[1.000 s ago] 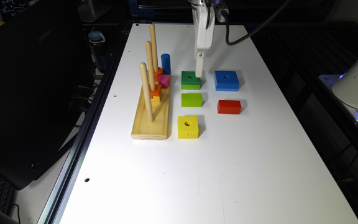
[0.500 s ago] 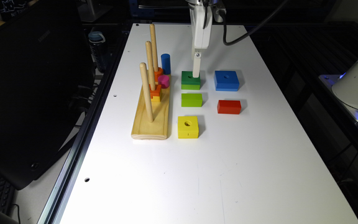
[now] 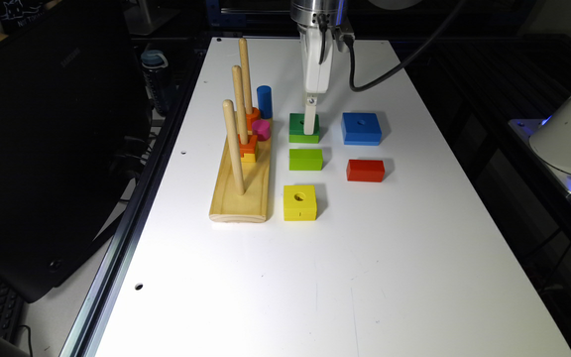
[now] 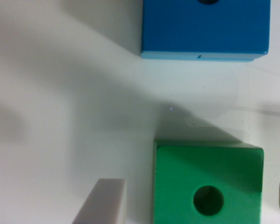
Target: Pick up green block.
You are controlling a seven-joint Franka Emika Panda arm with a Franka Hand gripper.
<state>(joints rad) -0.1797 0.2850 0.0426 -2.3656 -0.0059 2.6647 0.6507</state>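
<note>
The green block point(image 3: 297, 130), dark green on top with a round hole and a lime lower layer, lies on the white table point(image 3: 315, 277) between the peg board and the blue square block. My gripper point(image 3: 310, 126) has come down over it from above. In the wrist view the green block point(image 4: 177, 182) sits between two pale fingers point(image 4: 101, 201), one on each side with a gap to the block. The gripper point(image 4: 192, 201) is open and holds nothing.
A blue square block point(image 3: 361, 128) lies to the exterior view's right of the green one; a lime rectangular block point(image 3: 305, 159), a red block point(image 3: 365, 170) and a yellow block point(image 3: 300, 202) lie nearer. A wooden peg board point(image 3: 242, 178) with stacked pieces stands on the left.
The gripper has descended from above the green block to its level, shifting slightly toward the exterior view's left. The blocks have not moved.
</note>
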